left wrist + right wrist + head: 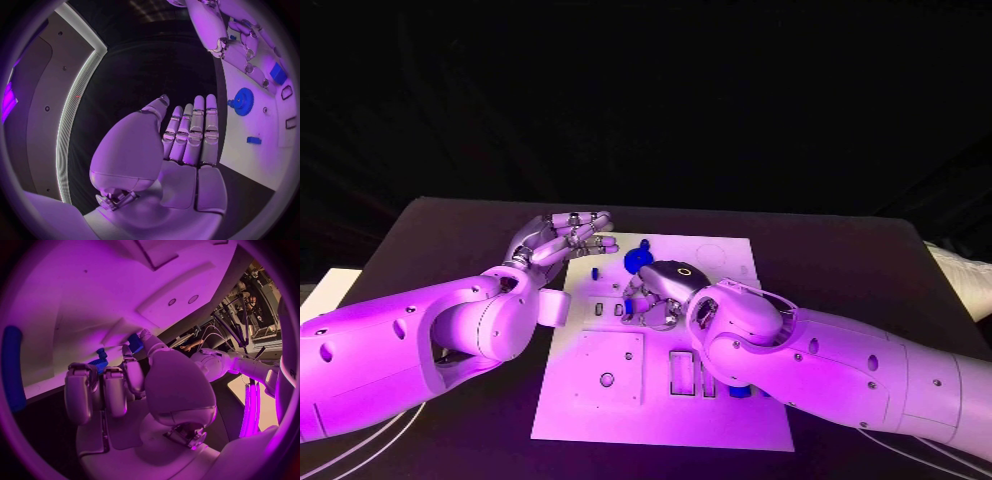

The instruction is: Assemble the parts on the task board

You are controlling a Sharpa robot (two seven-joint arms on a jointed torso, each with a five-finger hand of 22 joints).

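The white task board lies in the middle of the table. My right hand is curled above the board's middle, and its thumb and fingers are at a small blue part. A blue gear sits on the board just beyond that hand. My left hand hovers at the board's far left corner with its fingers straight and nothing in them. From the left wrist I see the gear, a small blue piece and a blue block.
More blue parts lie by my right forearm on the board's near right. A long blue piece sits at the board's edge in the right wrist view. Black table surrounds the board.
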